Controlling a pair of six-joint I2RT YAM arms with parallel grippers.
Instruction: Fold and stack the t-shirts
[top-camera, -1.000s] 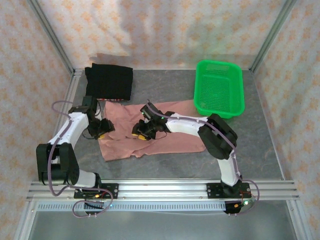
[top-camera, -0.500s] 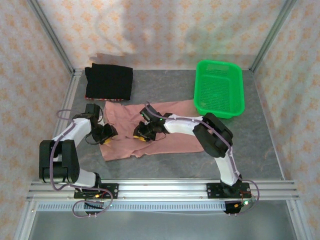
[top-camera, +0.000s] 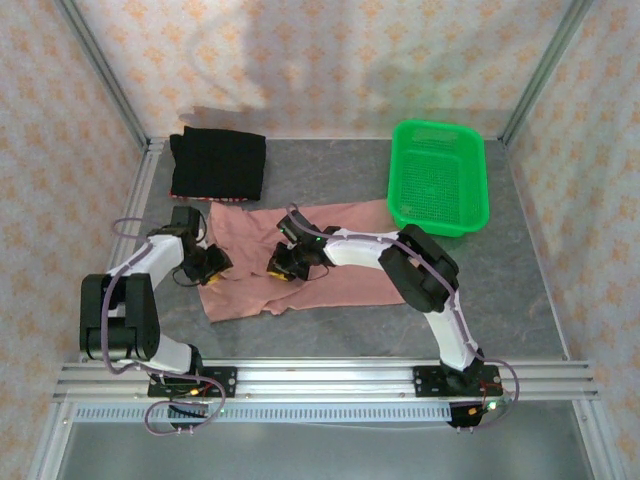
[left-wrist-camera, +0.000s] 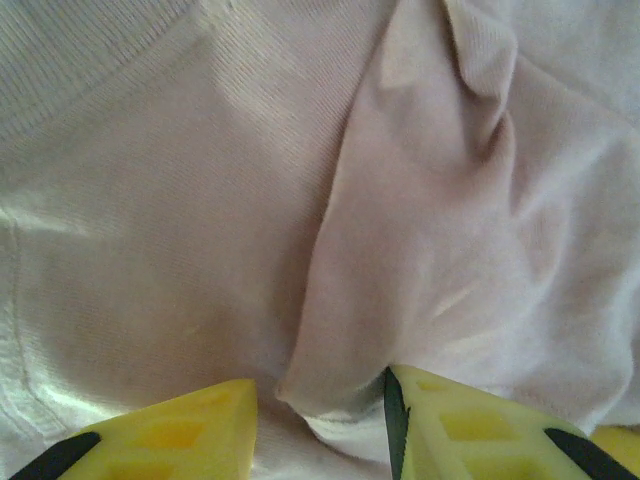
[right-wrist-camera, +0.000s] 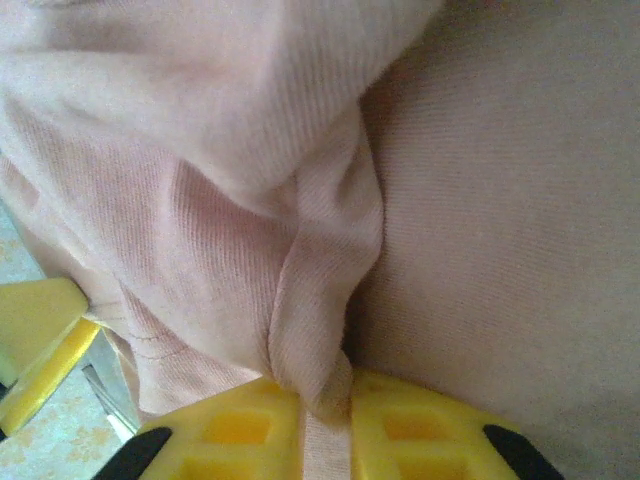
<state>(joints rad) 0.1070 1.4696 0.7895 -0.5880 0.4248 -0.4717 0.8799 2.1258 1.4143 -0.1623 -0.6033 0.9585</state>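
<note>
Pink t-shirt (top-camera: 350, 285) lies spread and wrinkled on the grey worktop (top-camera: 520, 300), and both end effectors are down on it. The left end effector (top-camera: 207, 262) sits at the left edge of this shirt. In the left wrist view its yellow fingers (left-wrist-camera: 190, 430) stand apart, and a raised ridge of the pink cloth runs down into the gap between them. The ridge touches the right finger, but the jaws are not pressed together on it. The right end effector (top-camera: 282, 266) is lower on the middle-left part of the same shirt, to the right of the left end effector and well apart from it. In the right wrist view its 2 yellow fingers (right-wrist-camera: 240, 425) are almost together, with only a thin fold of pink cloth pinched between them. From this pinch the cloth rises and bunches in thick folds just ahead of the fingertips. The black t-shirt (top-camera: 218, 165) lies folded in a neat square beyond the left end effector, near the far left corner, and its near edge is just beside the far edge of the pink t-shirt. A green basket (top-camera: 438, 215) stands far to the right of the right end effector, and its near left corner is at the far right corner of the pink cloth; I cannot tell if they touch.
</note>
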